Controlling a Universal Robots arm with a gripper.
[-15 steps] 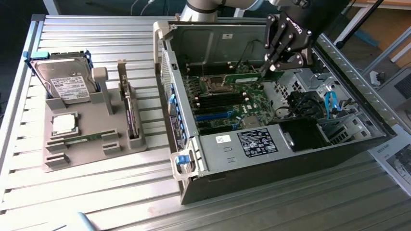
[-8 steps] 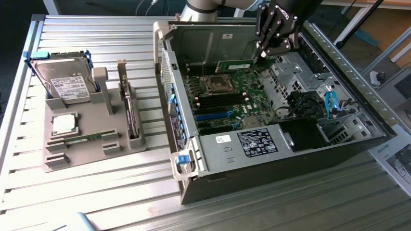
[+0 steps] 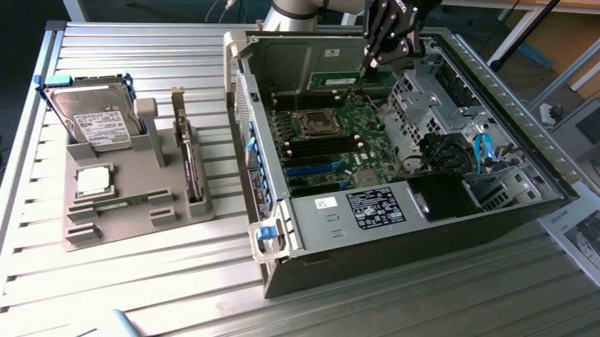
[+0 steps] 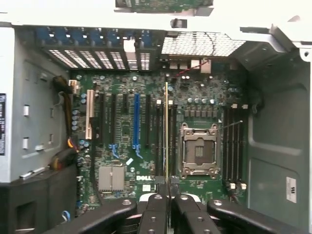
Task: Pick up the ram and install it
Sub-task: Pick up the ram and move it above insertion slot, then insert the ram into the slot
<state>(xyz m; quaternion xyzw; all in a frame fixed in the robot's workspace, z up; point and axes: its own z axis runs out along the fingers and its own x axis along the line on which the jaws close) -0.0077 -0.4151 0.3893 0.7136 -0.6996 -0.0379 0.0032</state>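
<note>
In the exterior view, an open black and grey metal computer case [image 3: 324, 210] lies on its side on a ribbed aluminium table [image 3: 122, 281]. Inside it is a green motherboard [image 3: 342, 144], densely printed and studded with parts. To the exterior view's left, a grey moulded plastic tray [image 3: 131, 217] holds a silver box-shaped hard drive [image 3: 98, 123] and a square silver processor [image 3: 94, 180]. The black gripper [image 3: 373, 64] hangs over the far end of the case. Just beneath its tips is the ram [image 3: 352, 80], a long, thin green circuit-board stick. It is raised above the motherboard, near the case's far wall. Its long axis lies roughly level, running across from the exterior view's left to right.

In the wrist view, the gripper [image 4: 167, 197] has two matte black fingers [image 4: 155, 209] pressed in from either side on the ram [image 4: 166, 131], so the jaws pinch the stick between them. The ram is seen edge-on as a narrow pale line. It reaches from the fingertips towards the perforated metal grille [image 4: 200, 45] at the case's rear. Its length runs parallel to the black memory slots [image 4: 158, 131] below it. It lies over those slots, left of the square metal-framed processor socket [image 4: 199, 151]. A long blue plastic slot [image 4: 136, 122] runs the same way further off.
</note>
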